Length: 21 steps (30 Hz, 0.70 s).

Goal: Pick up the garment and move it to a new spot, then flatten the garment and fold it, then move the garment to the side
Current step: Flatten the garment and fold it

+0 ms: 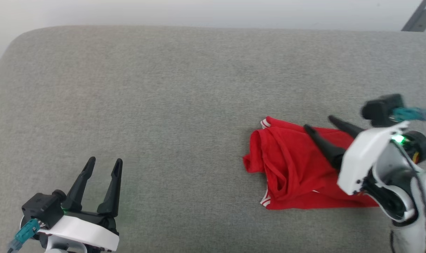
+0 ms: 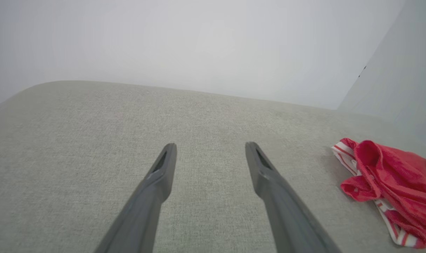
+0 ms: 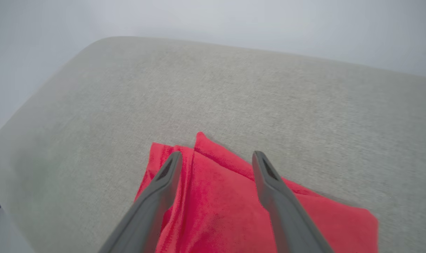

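The garment [image 1: 290,168] lies in a loose folded heap on the grey cushioned surface at the right, red with white-and-red striped trim at its left edges. In the left wrist view the garment [image 2: 392,186] sits at the far right. My right gripper [image 1: 318,123] hangs open just above the heap, fingers pointing left over the red cloth, nothing held between them. The right wrist view shows the garment [image 3: 220,196] spread beneath my right gripper [image 3: 214,154]. My left gripper [image 1: 104,161] stands open at the lower left, far from the cloth, and my left gripper [image 2: 209,146] is over bare fabric.
The grey cushioned surface [image 1: 163,105] stretches wide to the left and back of the heap. Its rounded far-left corner and back edge meet a pale wall. A grey metal strut [image 1: 417,17] shows at the top right.
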### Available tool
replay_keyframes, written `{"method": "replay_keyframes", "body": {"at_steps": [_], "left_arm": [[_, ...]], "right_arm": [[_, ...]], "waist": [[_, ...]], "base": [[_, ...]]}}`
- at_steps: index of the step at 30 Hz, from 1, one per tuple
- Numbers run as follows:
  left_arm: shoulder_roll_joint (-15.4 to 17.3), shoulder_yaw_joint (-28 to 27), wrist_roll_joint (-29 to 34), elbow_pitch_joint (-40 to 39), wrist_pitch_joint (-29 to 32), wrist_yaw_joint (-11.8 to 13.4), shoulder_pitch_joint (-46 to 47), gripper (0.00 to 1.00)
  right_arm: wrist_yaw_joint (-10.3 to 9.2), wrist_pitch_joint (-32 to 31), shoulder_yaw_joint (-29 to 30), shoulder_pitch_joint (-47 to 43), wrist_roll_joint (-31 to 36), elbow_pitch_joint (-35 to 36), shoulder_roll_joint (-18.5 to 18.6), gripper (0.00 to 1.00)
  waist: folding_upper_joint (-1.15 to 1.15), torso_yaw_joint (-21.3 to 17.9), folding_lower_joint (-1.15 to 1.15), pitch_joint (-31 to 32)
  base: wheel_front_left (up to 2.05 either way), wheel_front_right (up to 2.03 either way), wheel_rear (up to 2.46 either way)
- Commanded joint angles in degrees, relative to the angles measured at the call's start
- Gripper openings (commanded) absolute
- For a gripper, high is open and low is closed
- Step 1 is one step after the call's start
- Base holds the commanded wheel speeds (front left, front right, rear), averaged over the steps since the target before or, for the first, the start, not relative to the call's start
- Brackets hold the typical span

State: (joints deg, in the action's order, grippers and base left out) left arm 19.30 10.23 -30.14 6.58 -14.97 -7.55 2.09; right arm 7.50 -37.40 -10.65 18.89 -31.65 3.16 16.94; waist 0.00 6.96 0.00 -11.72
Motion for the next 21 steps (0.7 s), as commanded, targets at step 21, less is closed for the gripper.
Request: {"method": "replay_keyframes", "body": {"at_steps": [21], "left_arm": [[-1.67, -6.61, 0.72, 0.34, -0.27, 0.15, -5.75, 1.0]], "right_arm": [[-0.03, 46.37, 7.92, -10.99, 2.16, -14.14, 1.63, 1.0]], "waist": [[0.0, -5.58, 0.0, 7.76]], "base": [[0.0, 0.0, 0.0]]}}
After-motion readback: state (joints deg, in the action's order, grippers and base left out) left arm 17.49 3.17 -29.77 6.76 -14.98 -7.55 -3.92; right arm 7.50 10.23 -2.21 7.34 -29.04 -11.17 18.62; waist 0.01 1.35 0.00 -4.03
